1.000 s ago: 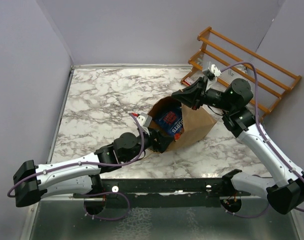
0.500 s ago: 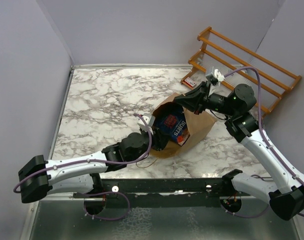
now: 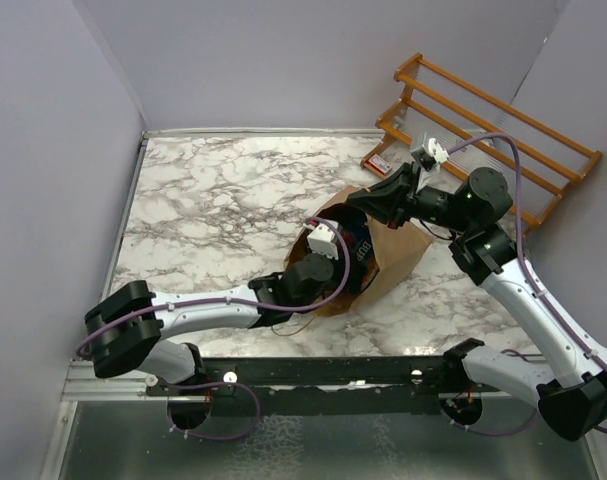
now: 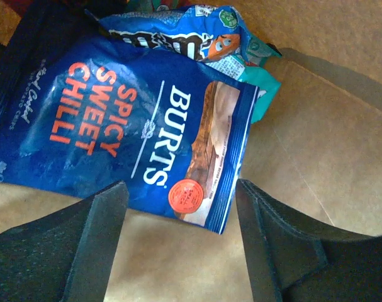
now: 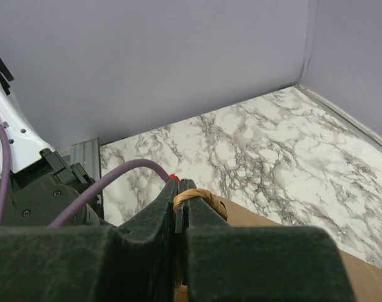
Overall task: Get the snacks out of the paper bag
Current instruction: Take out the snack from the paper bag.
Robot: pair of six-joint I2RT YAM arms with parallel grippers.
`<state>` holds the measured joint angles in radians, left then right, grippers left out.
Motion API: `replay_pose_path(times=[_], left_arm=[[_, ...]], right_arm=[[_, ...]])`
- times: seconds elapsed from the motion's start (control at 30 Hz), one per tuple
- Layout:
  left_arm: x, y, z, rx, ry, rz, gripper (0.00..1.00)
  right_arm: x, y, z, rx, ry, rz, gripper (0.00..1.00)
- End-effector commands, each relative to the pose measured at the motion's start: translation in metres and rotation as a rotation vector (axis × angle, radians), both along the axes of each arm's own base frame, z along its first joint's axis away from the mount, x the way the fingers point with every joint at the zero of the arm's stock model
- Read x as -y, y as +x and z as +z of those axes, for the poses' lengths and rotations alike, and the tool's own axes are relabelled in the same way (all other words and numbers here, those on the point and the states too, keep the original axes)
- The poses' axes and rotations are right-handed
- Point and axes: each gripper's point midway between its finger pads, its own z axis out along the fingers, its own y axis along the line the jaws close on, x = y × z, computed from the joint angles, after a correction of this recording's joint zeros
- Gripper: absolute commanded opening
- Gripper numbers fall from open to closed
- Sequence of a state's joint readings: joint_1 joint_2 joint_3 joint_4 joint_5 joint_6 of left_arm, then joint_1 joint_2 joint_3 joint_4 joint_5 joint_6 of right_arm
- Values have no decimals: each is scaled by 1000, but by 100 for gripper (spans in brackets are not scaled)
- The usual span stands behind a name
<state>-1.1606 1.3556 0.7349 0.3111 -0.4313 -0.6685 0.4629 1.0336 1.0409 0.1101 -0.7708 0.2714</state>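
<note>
Desk (image 3: 213, 200): white marble top with grey veining, lit evenly. Plain grey-lilac walls (image 3: 283, 60) on the left, back and right. Wooden slatted rack (image 3: 503, 130) in the far right corner, against the right wall. Black rail (image 3: 333, 375) along the near edge, dull metal sheet (image 3: 313, 445) below it.

My white-and-black left arm (image 3: 203, 315) stretches from near-left toward the middle, its black two-finger left gripper (image 4: 178, 189) spread open. My right arm (image 3: 528, 290) bends leftward; the right gripper (image 5: 178, 189) looks pinched shut on a twisted tan paper handle (image 5: 200, 198).
</note>
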Motion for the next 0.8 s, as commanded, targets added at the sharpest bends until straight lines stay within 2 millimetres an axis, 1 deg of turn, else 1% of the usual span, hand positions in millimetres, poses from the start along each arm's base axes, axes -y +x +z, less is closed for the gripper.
replay_pose_path(times=[0.0, 0.1, 0.23, 0.3, 0.53, 0.67, 0.77], left_arm=[[5, 14, 0, -1, 49, 62, 74], [-2, 11, -10, -43, 31, 91, 79], [-20, 9, -28, -127, 19, 190, 79], [-24, 9, -36, -155, 3, 224, 79], [-22, 12, -47, -214, -62, 287, 84], [-17, 24, -44, -234, -121, 306, 84], [-15, 29, -51, -286, -142, 327, 83]], right_arm=[[4, -5, 24, 60, 23, -15, 2], [4, -5, 22, 55, 23, -12, 2], [4, -5, 19, 50, 24, -11, 2], [4, -5, 19, 52, 27, -9, 2], [4, -7, 21, 57, 30, -5, 2], [3, -9, 21, 51, 34, 4, 2], [3, -10, 22, 48, 39, 9, 2]])
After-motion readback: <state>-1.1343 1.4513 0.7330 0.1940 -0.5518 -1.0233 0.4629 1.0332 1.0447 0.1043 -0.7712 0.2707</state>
